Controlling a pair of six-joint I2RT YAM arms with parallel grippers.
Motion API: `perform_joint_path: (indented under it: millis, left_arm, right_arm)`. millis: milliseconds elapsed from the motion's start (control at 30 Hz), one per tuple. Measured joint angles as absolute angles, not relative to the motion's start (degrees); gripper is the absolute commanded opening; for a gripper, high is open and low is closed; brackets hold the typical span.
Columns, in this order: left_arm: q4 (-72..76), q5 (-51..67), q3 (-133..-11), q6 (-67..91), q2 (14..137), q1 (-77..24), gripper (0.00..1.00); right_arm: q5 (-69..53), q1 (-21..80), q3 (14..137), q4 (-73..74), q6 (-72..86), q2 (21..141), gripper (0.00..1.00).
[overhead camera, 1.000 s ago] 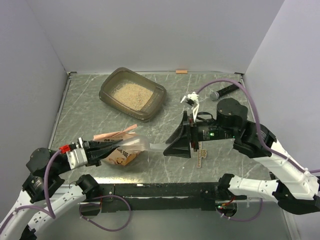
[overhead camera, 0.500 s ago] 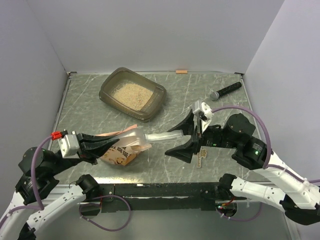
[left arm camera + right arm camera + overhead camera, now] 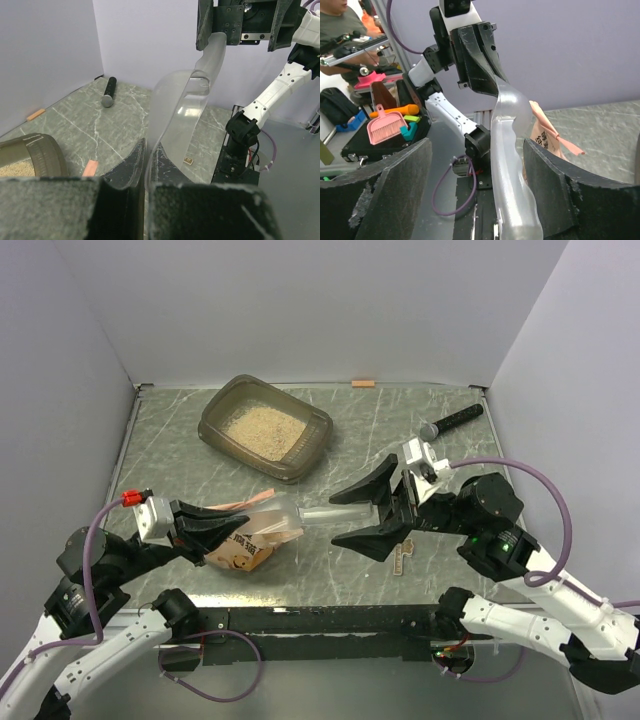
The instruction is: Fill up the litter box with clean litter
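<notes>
Clean litter (image 3: 262, 426), fine beige-tan granules, lies in a shallow layer on the floor of the rectangular grey-brown translucent plastic litter box (image 3: 314, 435). The box sits at the far left of the table. We judge that at least one pour is done, since the granules cover the middle of the floor but stop well below the flared rim.

The crinkly orange-pink plastic pouch (image 3: 240, 548) with dark characters is near the front edge, a short way in front of the box. It looks creased and partly slack, but we cannot tell how much litter it holds. If any is left, the pouch must be carried to the box and tipped, otherwise it can stay where it is.

The left gripper (image 3: 228, 528) is clamped on the wide end of a clear plastic scoop. In its wrist view, its fingers (image 3: 125, 172) sit almost together with plastic pinched between them.

The scoop runs from that pinch across to the right gripper (image 3: 340, 518). It is separate from the pouch. The right gripper's jaws are spread wide. Seen from the right wrist, the scoop passes down the middle between them, and neither finger presses on it.
</notes>
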State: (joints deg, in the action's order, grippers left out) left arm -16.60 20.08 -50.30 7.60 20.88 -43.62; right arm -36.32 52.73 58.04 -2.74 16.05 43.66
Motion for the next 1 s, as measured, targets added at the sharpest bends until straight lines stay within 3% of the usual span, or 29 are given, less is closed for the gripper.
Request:
perform_joint_path:
  millis: [433, 633, 833, 1000]
  left_arm:
    - [-16.49, 19.55, -50.24, 8.80, 20.67, -43.62, 0.01]
    - [-16.56, 19.51, -50.24, 8.78, 20.60, -43.62, 0.01]
    - [-16.56, 19.73, -50.24, 8.80, 20.60, -43.66, 0.01]
    - [-16.56, 19.92, -50.24, 8.82, 20.62, -43.66, 0.01]
  right_arm:
    - [-36.91, 52.51, 56.84, -5.54, 17.98, 45.17, 0.76]
    - [-36.91, 52.47, 56.64, -5.82, 18.20, 45.19, 0.67]
    - [-36.67, 52.16, 56.64, -5.26, 18.09, 45.28, 0.50]
    - [-35.81, 52.12, 56.64, -4.60, 17.87, 45.36, 0.50]
